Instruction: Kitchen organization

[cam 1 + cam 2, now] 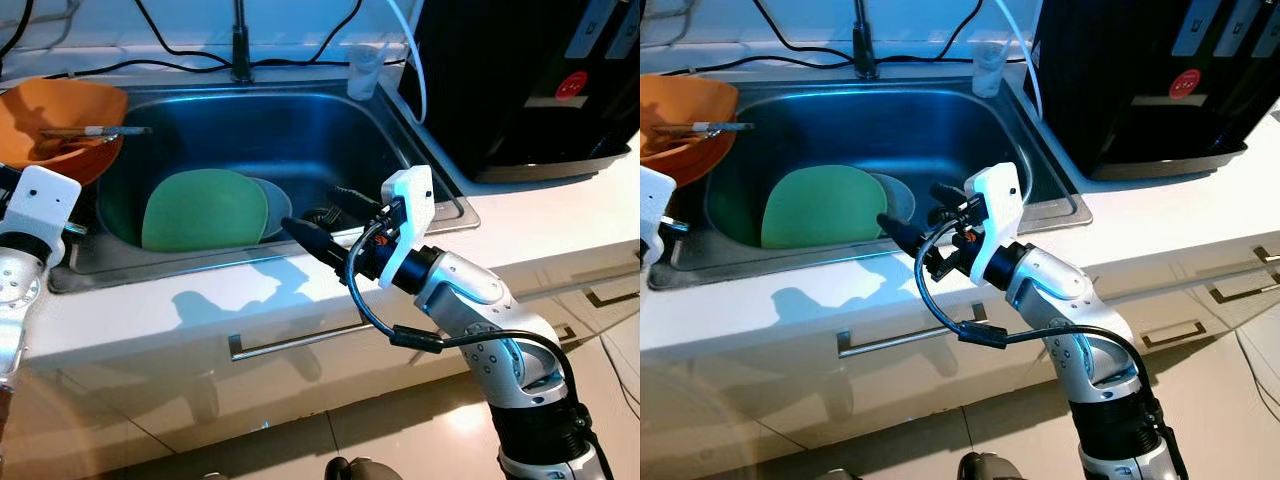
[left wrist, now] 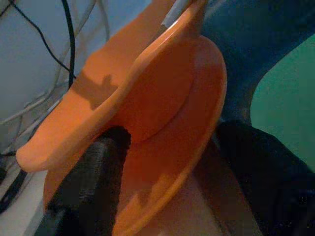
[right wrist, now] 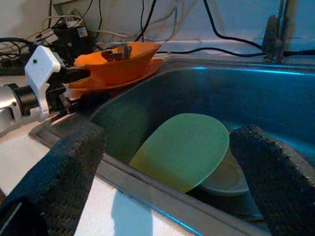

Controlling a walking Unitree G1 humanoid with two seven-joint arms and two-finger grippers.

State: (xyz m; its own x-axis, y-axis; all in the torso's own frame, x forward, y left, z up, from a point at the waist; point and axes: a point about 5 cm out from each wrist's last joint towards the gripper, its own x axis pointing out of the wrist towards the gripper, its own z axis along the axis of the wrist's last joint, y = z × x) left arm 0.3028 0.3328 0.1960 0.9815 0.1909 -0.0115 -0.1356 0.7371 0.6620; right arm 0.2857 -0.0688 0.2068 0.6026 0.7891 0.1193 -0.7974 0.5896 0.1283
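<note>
the sink [image 1: 300, 120] fills the upper middle of the left eye view, sunk in the white tabletop [image 1: 560, 215]. a green plate [image 1: 205, 208] leans in the basin at centre left, overlapping a grey bowl [image 1: 275, 205] just to its right. the right tool [image 1: 330, 222], at frame centre, hovers over the sink's front rim with its fingers spread apart and nothing between them; the green plate lies just to its left and lower in the basin, apart from it. an orange bowl [image 1: 55, 125] sits on an orange plate [image 2: 197, 128] at the sink's upper left corner, with a utensil [image 1: 95, 131] across it. the left tool [image 2: 162, 191], at the left edge, straddles the orange plate's rim, one finger [image 2: 96, 182] on each side.
</note>
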